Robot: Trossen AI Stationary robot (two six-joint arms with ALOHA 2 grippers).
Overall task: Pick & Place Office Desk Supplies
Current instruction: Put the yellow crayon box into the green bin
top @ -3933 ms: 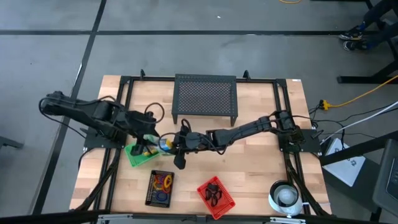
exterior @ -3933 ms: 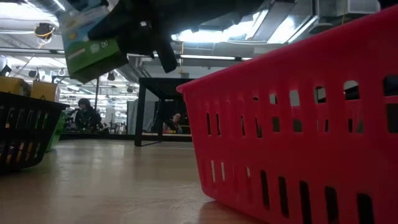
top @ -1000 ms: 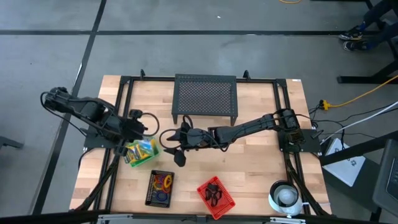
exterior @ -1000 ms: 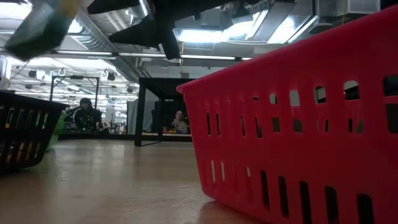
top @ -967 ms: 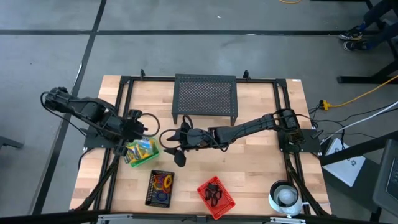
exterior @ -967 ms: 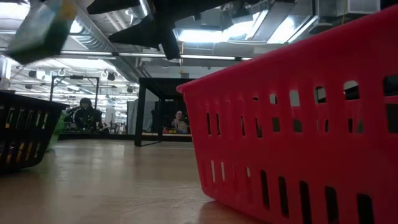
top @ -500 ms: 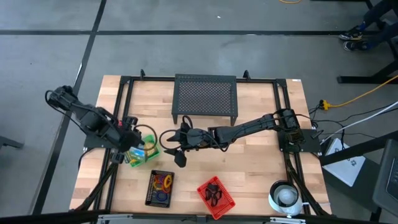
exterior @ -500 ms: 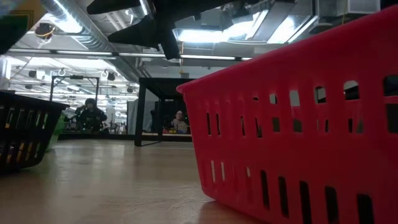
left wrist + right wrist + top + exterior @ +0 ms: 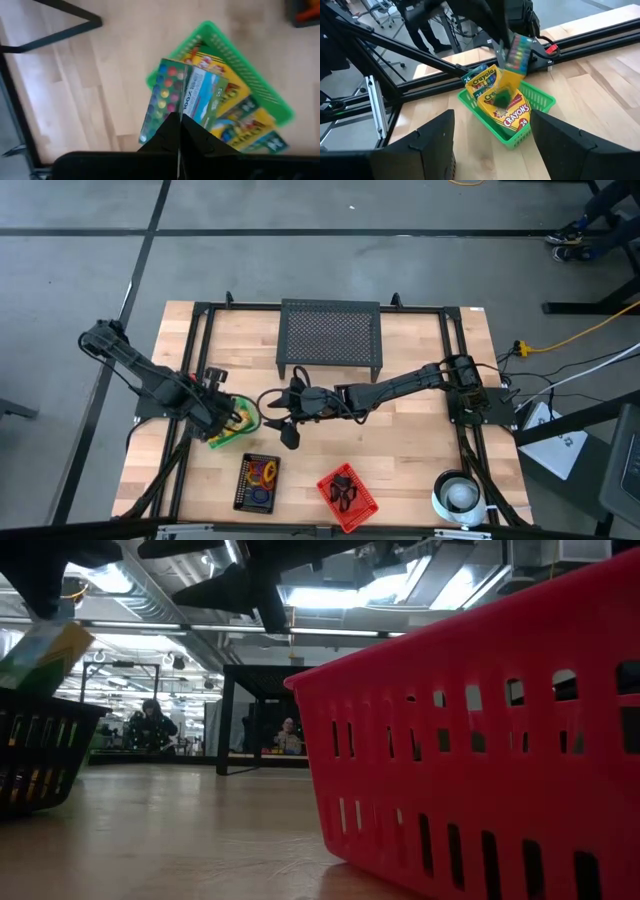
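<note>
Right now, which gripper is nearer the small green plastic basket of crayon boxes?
Left. The left gripper hangs right over the green plastic basket, shut on a crayon box. The right gripper waits open beside the basket, toward the table's middle.

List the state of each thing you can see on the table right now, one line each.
Left gripper: shut on a crayon box, above the green basket.
Right gripper: open, empty, near table centre.
Green basket: holds crayon boxes.
Black basket: holds coloured rings.
Red basket: holds black clips.
Mesh stand: upright at the back.
</note>
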